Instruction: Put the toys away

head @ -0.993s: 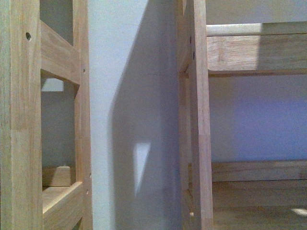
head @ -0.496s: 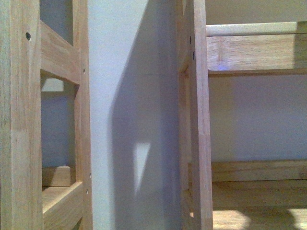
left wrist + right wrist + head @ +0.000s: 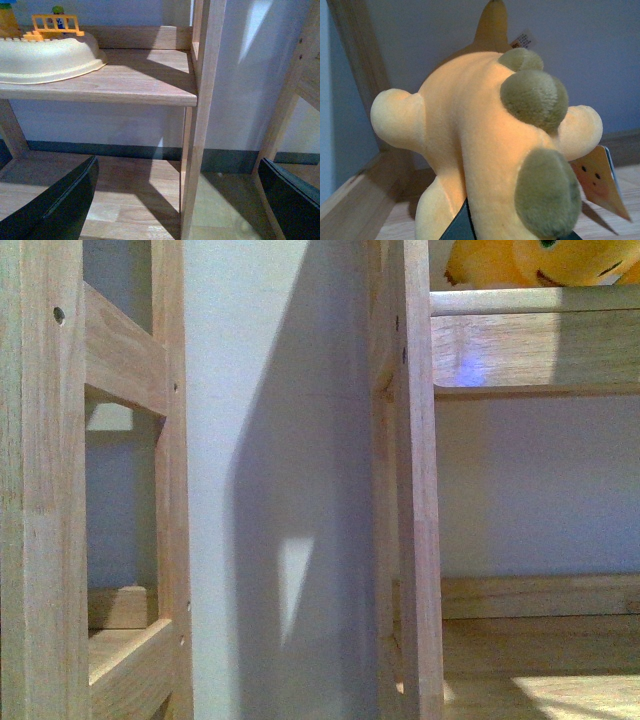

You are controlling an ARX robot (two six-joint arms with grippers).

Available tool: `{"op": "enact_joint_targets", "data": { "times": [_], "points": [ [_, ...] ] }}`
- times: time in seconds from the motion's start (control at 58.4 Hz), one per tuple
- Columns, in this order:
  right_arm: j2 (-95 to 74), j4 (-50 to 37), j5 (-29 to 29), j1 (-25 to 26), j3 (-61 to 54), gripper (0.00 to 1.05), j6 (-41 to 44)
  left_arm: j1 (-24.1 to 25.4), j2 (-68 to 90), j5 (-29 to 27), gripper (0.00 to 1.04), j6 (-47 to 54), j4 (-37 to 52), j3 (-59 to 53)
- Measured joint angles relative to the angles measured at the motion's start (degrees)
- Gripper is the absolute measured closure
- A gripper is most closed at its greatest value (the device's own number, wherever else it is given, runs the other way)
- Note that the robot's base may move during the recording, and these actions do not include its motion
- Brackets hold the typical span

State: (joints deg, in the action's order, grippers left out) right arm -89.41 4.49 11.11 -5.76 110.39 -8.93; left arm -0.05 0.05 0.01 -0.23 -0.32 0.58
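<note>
The orange-yellow plush animal [image 3: 540, 262] shows at the top right of the front view, above the upper shelf board [image 3: 535, 345] of the right wooden rack. In the right wrist view the plush [image 3: 490, 145] fills the frame, with brownish patches and a paper tag [image 3: 599, 182]. My right gripper [image 3: 512, 235] is shut on it; only a dark finger edge [image 3: 457, 226] shows beneath it. My left gripper [image 3: 180, 200] is open and empty, its dark fingers [image 3: 55, 205] spread wide before a rack post, low over the floor-level shelf.
Two wooden racks [image 3: 410, 480] stand against a white wall [image 3: 270, 440] with a gap between them. In the left wrist view a cream tray [image 3: 47, 57] with small plastic toys [image 3: 52, 25] sits on a shelf [image 3: 135, 80]. A lower shelf [image 3: 540, 660] shows at the right.
The plush animal has come into the front view at the top right, above the upper shelf. The light patches on the lower shelf have shifted.
</note>
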Motion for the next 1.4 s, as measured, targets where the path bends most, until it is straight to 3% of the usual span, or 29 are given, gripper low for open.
{"op": "enact_joint_targets", "data": {
  "times": [0.514, 0.959, 1.027, 1.13, 1.404],
  "points": [
    [-8.31, 0.31, 3.19, -7.89, 4.5, 0.98, -4.13, 0.0, 0.0, 0.0, 0.06, 0.0, 0.0, 0.0],
    [-8.02, -0.33, 3.02, -8.11, 2.71, 0.98, -6.54, 0.0, 0.0, 0.0, 0.06, 0.0, 0.0, 0.0],
    [-7.76, -0.22, 3.08, -7.93, 2.25, 0.89, -6.43, 0.0, 0.0, 0.0, 0.06, 0.0, 0.0, 0.0],
    [-7.17, -0.2, 3.1, -7.69, 1.4, 0.65, -6.23, 0.0, 0.0, 0.0, 0.06, 0.0, 0.0, 0.0],
    [-7.08, 0.02, 3.93, -7.76, 1.95, 0.26, -4.22, 0.0, 0.0, 0.0, 0.06, 0.0, 0.0, 0.0]
  ]
}}
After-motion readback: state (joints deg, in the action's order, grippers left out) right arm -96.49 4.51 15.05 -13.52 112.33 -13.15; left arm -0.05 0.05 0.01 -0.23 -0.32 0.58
